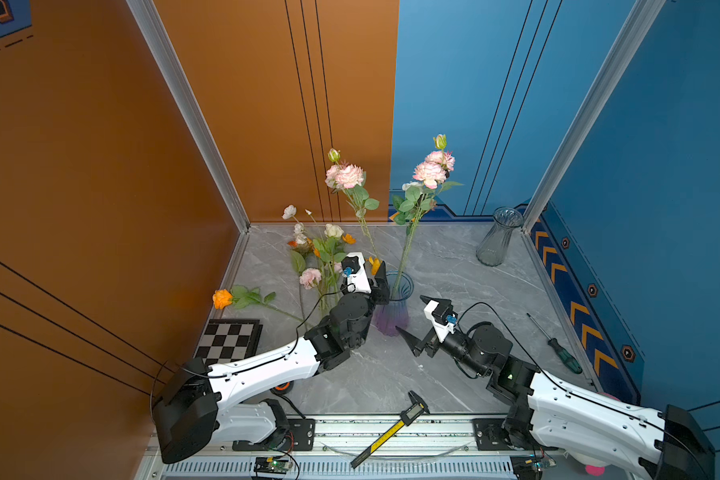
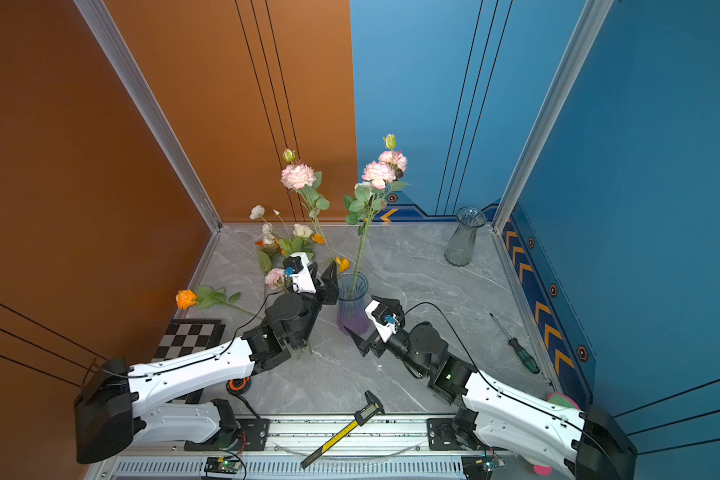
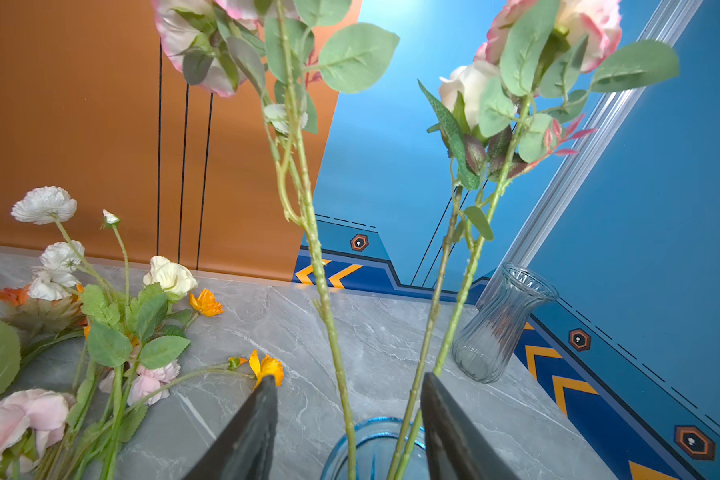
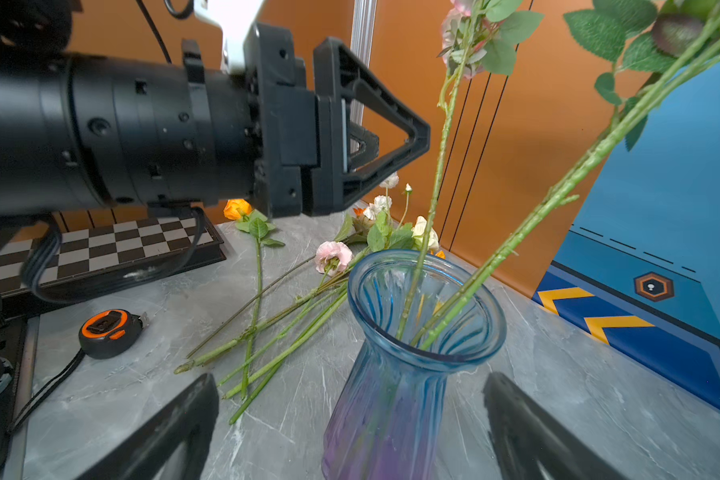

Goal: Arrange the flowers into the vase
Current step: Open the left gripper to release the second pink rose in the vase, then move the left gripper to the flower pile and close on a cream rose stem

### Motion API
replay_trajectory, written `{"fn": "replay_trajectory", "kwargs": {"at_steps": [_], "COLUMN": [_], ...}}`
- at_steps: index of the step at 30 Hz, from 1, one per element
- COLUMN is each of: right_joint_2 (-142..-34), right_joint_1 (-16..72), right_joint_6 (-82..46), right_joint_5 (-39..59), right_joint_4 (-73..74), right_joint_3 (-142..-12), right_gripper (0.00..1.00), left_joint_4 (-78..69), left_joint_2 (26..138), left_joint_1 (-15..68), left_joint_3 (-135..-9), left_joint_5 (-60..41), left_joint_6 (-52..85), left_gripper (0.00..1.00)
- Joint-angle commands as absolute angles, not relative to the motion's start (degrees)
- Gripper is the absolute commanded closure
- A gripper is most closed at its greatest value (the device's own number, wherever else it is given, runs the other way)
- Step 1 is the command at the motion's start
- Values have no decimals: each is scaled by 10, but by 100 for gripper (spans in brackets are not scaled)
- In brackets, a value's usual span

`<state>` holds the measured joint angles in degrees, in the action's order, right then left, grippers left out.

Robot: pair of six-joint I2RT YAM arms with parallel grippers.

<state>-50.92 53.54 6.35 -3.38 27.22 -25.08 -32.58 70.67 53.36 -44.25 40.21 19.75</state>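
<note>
Partly, vase (image 3: 375, 446) cut off, flowers (image 3: 595, 29) cropped

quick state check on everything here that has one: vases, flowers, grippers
blue-and-purple ribbed glass vase: upright, holding stems
tall pink-bloomed flower stems: standing in that vase
bunch of white, cream, pink and orange flowers: lying on the grey marbled table
single orange rose: lying on the table
clear ribbed glass vase: upright, empty
left gripper: open, jaws either side of the stems
right gripper: open, empty
</note>
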Motion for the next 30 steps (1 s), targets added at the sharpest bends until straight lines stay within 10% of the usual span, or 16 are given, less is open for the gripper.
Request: {"fn": "replay_trajectory", "kwargs": {"at_steps": [1, 12, 18, 30], "right_joint_2": [-529, -551, -599, -646], "right_joint_1": [537, 603, 606, 617], "right_joint_6": [62, 119, 115, 116], "right_joint_5": [-72, -32, 40, 54], "right_joint_4": [241, 249, 227, 223], "right_joint_3": [-282, -289, -318, -334], "right_gripper": [0, 0, 0, 0], "left_joint_4": [-244, 126, 122, 121], "left_joint_2": [682, 630, 708, 946], "left_joint_1": [517, 358, 222, 190], "left_joint_3": [-448, -511, -507, -625], "left_joint_5": [349, 328, 108, 70], "left_joint_6": [221, 353, 382, 340], "left_gripper": [44, 44, 52, 70]}}
